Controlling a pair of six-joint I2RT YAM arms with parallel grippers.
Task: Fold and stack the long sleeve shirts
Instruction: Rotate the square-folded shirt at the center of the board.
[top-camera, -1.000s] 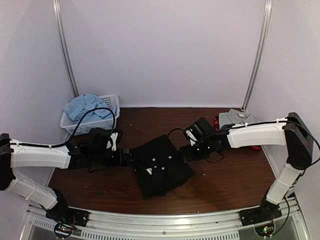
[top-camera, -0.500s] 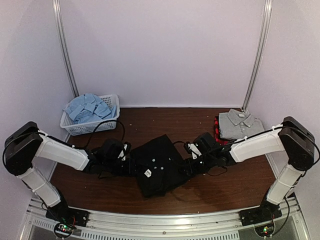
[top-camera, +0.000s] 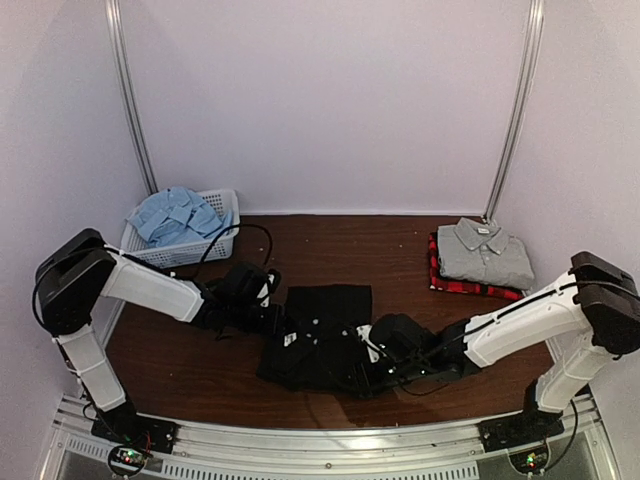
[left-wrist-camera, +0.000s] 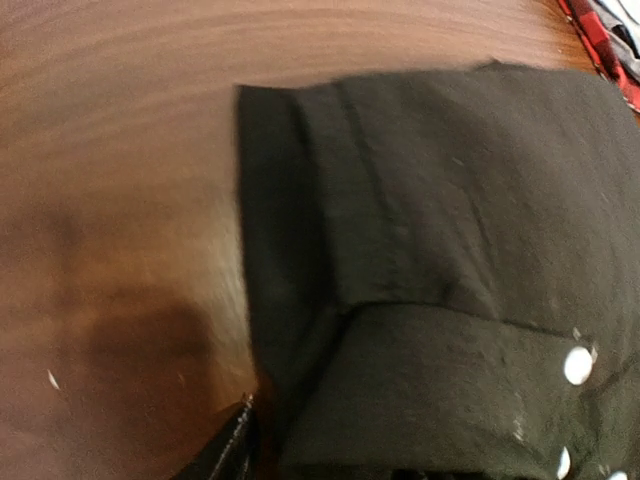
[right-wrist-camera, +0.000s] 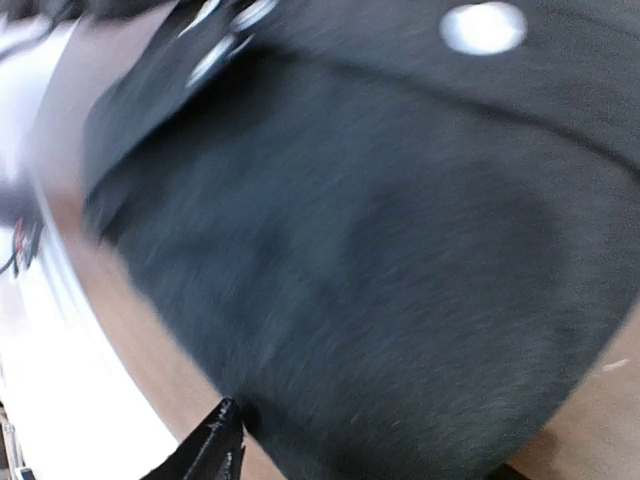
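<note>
You have both arms stretched low. Left tool (top-camera: 276, 318) clamps the black shirt (top-camera: 318, 338) at its left edge, right tool (top-camera: 372, 354) its near-right edge. Shirt folded, buttons up, mid-tabletop (top-camera: 400, 255).

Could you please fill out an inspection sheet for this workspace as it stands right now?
Surface: brown wooden table, no spills seen.
Job's things: black shirt partly folded at centre; grey shirt folded on top of the red plaid shirt at far right; light blue shirt heaped unfolded in the basket.
Clutter: white mesh basket at far left; nothing else seen.
Grippers: left gripper and right gripper low at opposite edges of the black shirt; grip unclear.
Cables: black cable looping off the left arm; another under the right arm.
Surroundings: pale walls, metal uprights.
</note>
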